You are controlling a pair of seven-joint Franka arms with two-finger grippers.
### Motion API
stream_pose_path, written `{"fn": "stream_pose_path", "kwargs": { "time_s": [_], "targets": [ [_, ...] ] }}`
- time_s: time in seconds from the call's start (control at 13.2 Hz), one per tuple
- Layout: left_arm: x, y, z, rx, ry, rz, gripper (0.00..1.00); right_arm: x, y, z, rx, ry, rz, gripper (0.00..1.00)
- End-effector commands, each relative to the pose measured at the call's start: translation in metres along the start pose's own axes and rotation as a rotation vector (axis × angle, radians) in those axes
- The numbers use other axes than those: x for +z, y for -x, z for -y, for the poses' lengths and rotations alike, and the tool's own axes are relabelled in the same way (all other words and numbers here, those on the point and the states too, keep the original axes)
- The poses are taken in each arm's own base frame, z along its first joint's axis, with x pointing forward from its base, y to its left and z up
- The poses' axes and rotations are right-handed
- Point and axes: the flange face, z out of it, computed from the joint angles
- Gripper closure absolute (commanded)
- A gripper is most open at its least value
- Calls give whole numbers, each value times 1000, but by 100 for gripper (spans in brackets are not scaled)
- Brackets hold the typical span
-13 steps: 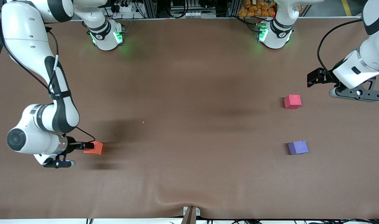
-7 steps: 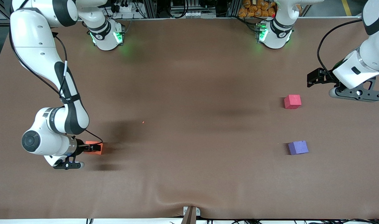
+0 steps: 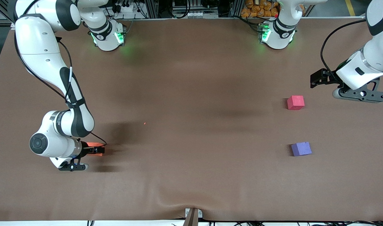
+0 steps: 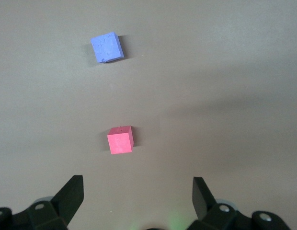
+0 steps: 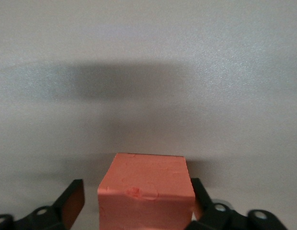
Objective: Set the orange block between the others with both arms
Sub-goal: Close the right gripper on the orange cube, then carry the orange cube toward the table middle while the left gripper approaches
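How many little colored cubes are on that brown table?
3. The orange block sits between the right claw's fingers. The red-pink cube and the purple-blue cube, nearer the camera, sit toward the left arm's end.

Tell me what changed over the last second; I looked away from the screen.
The right gripper slid in around the orange block, which now sits between its fingers, one finger touching and a small gap at the other; the block has not moved. The left gripper waits open above the table near the red-pink cube. That cube and the purple-blue cube stayed put.
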Motion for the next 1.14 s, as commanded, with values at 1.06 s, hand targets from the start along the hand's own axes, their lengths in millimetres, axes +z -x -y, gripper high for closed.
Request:
{"fn": "stream_pose_path", "kwargs": {
  "time_s": [1.06],
  "targets": [
    [5,-3,2,5,-29,19,0,-47,43,268,-67,-50,-82,59]
  ]
}}
